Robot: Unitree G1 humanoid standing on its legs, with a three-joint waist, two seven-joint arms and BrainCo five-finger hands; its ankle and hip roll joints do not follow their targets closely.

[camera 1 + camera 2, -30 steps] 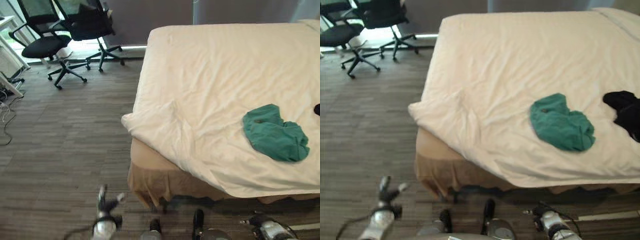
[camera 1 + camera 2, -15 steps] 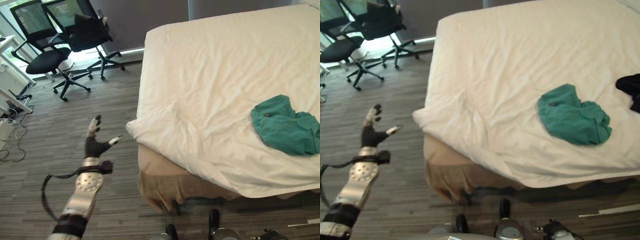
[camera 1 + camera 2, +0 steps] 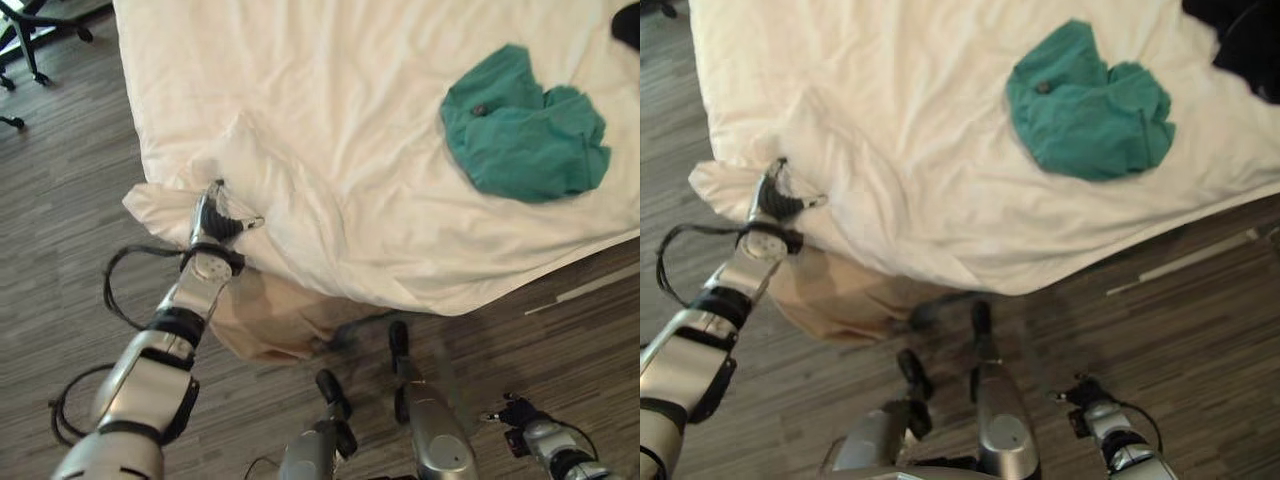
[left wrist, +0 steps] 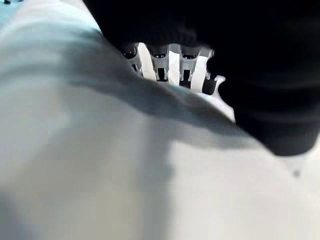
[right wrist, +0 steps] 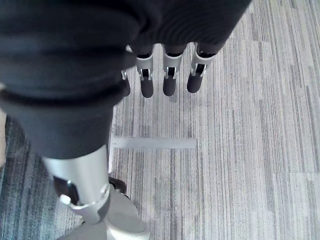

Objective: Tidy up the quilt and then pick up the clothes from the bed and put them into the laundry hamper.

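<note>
Right eye view: black garment [image 3: 1240, 35] on quilt [image 3: 900, 130] | left hand [image 3: 215, 215] at corner

The floor [image 3: 70, 250] was laid in grey-brown wood-look planks, running past the foot of the bed [image 3: 290, 320] — its tan base showed below the covers at the corner. A pale strip [image 3: 1185, 262] lay on the planks near the bed's edge. The dark castor legs of an office chair [image 3: 30, 50] stood at the far corner.

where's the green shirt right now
In the left eye view the green garment lies crumpled on the white quilt, toward the bed's right side, beside a black garment and well away from the left hand.
</note>
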